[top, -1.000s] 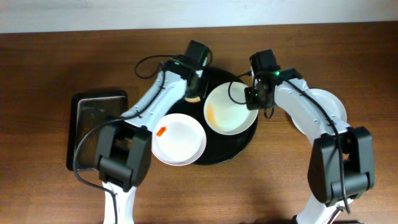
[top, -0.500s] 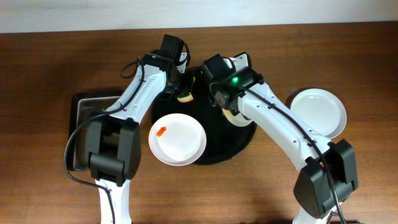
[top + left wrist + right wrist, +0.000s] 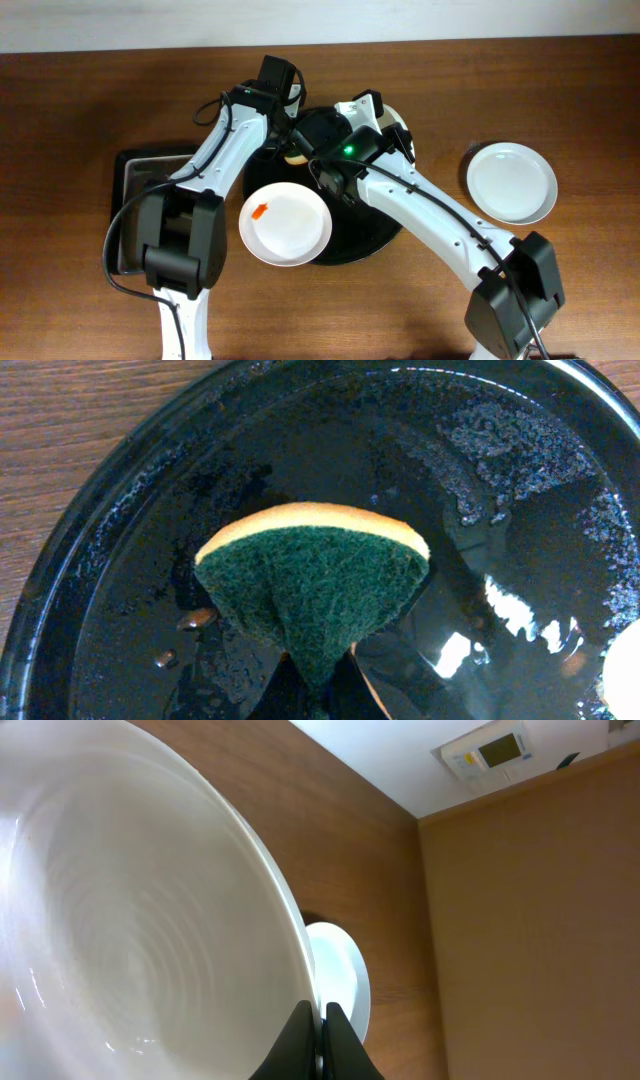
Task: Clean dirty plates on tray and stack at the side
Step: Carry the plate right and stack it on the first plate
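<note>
Three white plates show: a smeared plate (image 3: 285, 222) overlaps the tray (image 3: 350, 240) at its lower-left rim, a bare plate (image 3: 512, 182) lies on the table (image 3: 580, 290) at right, and a tilted plate (image 3: 130, 920) hangs with its rim pinched in the right gripper (image 3: 320, 1025). The left gripper (image 3: 312, 680) squeezes a green sponge (image 3: 315, 575) over the tray's upper left.

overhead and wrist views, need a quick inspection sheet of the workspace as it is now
surface: brown wooden table.
job's things: round black tray, wet and speckled; smeared plate lying over its front-left rim; held plate tilted in the air; unsmeared plate on the table to the right.
clutter: rectangular black tray at left.
grippers: left gripper shut on a green sponge over the round tray; right gripper shut on the held plate's rim.
cables: black cables loop along the arms.
surroundings: white wall at the far edge; wall panel.
</note>
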Action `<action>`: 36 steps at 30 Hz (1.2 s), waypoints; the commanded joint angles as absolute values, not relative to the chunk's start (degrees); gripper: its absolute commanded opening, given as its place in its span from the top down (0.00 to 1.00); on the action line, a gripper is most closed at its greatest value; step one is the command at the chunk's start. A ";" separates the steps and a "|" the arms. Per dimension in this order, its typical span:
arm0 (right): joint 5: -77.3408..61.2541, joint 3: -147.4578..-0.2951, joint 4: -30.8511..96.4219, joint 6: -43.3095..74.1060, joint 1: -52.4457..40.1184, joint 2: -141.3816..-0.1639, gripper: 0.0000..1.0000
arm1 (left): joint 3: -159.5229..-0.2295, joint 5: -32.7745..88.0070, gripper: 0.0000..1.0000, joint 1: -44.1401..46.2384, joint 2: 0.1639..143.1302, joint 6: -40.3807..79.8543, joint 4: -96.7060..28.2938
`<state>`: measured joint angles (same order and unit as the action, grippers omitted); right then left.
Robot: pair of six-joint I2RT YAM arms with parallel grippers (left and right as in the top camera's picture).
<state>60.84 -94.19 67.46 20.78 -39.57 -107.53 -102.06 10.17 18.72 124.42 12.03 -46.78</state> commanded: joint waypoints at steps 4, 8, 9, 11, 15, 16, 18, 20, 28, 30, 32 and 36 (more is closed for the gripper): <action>63.81 -95.33 67.51 23.38 -39.90 -106.10 0.96 | -103.11 11.16 1.00 18.68 125.14 11.88 -46.83; 52.51 -95.46 66.04 24.12 -35.51 -106.10 0.96 | -103.11 10.96 1.00 18.68 125.14 9.82 -46.92; 45.78 -96.27 66.74 24.10 -32.99 -105.89 0.96 | -103.13 10.96 1.00 18.68 125.14 9.10 -47.24; 36.03 -97.69 68.71 24.10 -28.75 -104.90 0.96 | -103.13 11.00 1.00 18.70 125.14 7.29 -48.14; 14.92 -98.59 72.60 23.09 -17.34 -102.32 0.96 | -103.13 11.16 1.00 18.72 125.12 4.12 -49.65; 10.20 -98.59 72.86 21.30 -13.67 -101.95 0.96 | -103.13 11.16 1.00 18.74 125.12 4.12 -49.80; 0.45 -98.59 72.93 17.54 -7.09 -101.82 0.96 | -103.13 11.18 1.00 18.74 125.14 3.20 -49.84; -4.32 -98.59 73.06 16.25 -0.21 -101.82 0.96 | -103.13 11.18 1.00 18.74 125.12 2.90 -50.13; -4.54 -91.66 68.31 13.54 27.35 -103.83 0.96 | -103.13 11.18 1.00 18.74 125.12 2.92 -50.24; -4.93 -87.68 64.14 13.93 30.50 -104.68 0.96 | -103.13 11.18 1.00 18.74 125.12 2.92 -50.24; -8.08 -83.22 59.59 13.89 32.38 -105.08 0.96 | -103.13 11.20 1.00 18.74 125.12 2.92 -50.26; -8.14 -78.28 53.98 13.93 32.27 -105.16 0.96 | -103.24 11.20 1.00 18.74 125.12 2.94 -50.61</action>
